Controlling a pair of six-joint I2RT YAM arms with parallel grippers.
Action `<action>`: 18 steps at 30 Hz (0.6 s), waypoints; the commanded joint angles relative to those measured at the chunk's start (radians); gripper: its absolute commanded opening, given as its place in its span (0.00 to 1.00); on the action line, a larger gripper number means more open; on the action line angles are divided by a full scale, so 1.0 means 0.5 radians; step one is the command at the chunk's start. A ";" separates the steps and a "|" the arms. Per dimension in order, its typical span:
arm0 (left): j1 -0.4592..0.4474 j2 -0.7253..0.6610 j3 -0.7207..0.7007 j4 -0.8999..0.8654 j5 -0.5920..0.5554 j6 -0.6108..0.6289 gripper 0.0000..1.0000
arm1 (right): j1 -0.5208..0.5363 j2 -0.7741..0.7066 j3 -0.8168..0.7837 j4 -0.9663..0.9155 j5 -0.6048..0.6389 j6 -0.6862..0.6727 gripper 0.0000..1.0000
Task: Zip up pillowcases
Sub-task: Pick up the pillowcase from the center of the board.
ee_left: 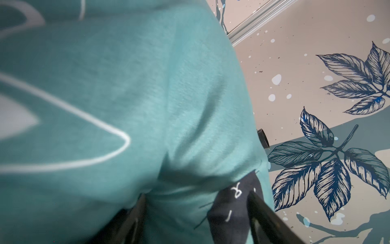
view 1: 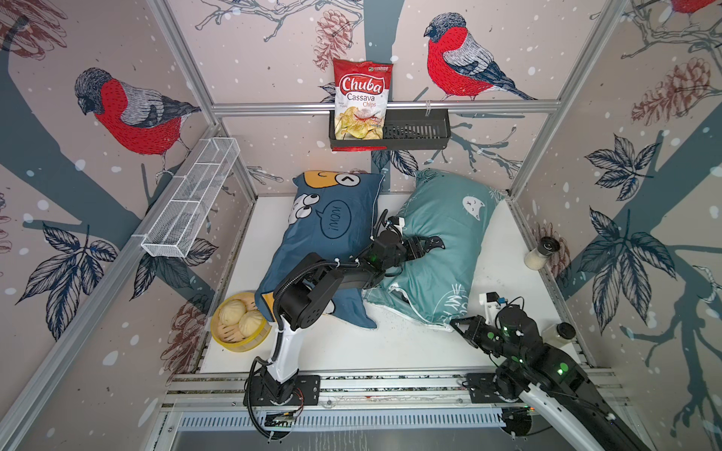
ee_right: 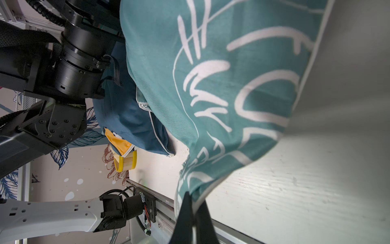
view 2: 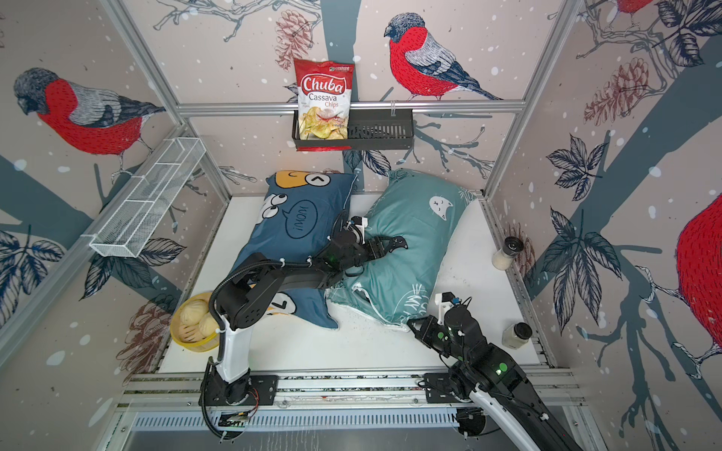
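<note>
Two pillowcases lie side by side on the white table. The dark blue one (view 1: 324, 234) (view 2: 297, 234) with cartoon faces is on the left. The teal one (view 1: 449, 218) (view 2: 418, 230) is on the right. My left gripper (view 1: 424, 246) (view 2: 385, 246) (ee_left: 196, 200) rests on the middle of the teal case. Its jaws stand open, with teal fabric and a dark cat print (ee_left: 230, 202) between the fingers. My right gripper (view 1: 455, 324) (view 2: 410, 324) (ee_right: 194, 200) is shut on the teal case's near corner, pinching its white-piped edge well above the table.
A bamboo steamer with buns (view 1: 238, 322) sits by the blue case's near left corner. Two jars (view 1: 541, 254) (view 1: 562, 334) stand along the right wall. A chips bag (view 1: 361, 101) stands in a black basket on the back wall. A white wire shelf (view 1: 191, 199) hangs on the left.
</note>
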 commanded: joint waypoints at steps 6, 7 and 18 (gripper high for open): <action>0.107 0.141 0.270 -0.398 -0.156 0.269 0.99 | 0.004 -0.017 0.033 -0.100 0.054 -0.013 0.00; 0.112 0.197 0.333 -0.448 -0.156 0.287 0.99 | -0.001 -0.017 0.039 -0.107 0.053 -0.018 0.00; 0.109 0.453 0.520 -0.537 -0.171 0.236 0.16 | 0.001 -0.026 0.112 -0.160 0.213 -0.047 0.00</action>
